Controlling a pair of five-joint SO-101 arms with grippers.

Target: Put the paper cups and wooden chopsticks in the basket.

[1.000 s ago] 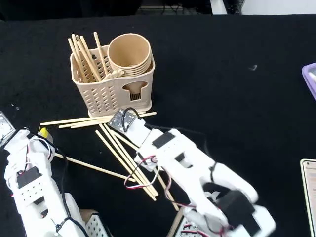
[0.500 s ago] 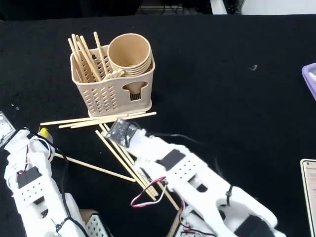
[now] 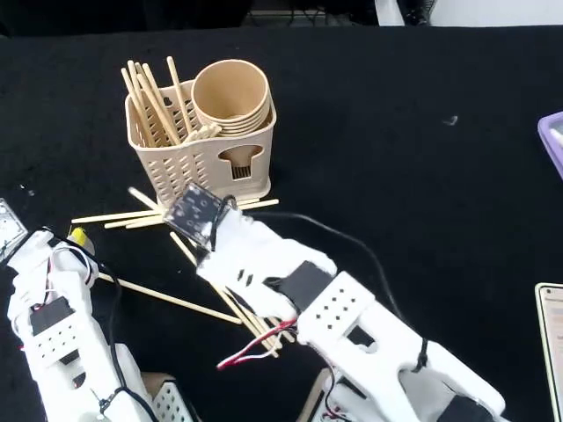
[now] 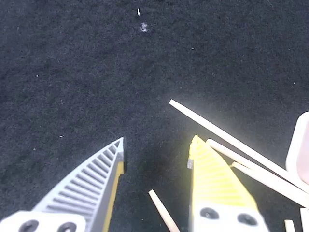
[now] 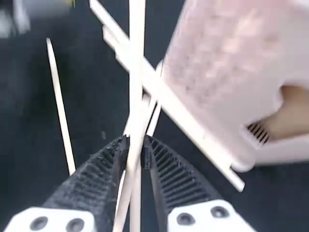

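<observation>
My right end effector (image 5: 135, 143) is clenched on one wooden chopstick (image 5: 136, 72), pinched between both fingertips. In the high view, left of centre, this stick's long axis runs diagonally and its free tip points to the upper left. It sits just in front of the basket (image 3: 202, 167). The basket stands in the upper left of the high view and holds stacked paper cups (image 3: 230, 92) and leaning chopsticks (image 3: 149, 97). Loose chopsticks (image 3: 211, 272) lie on the black tabletop (image 3: 422, 176) below the basket, some level, some diagonal under my right arm. My left end effector (image 4: 157, 145) is about half open, grasping nothing, with stick ends just beside its yellow finger.
</observation>
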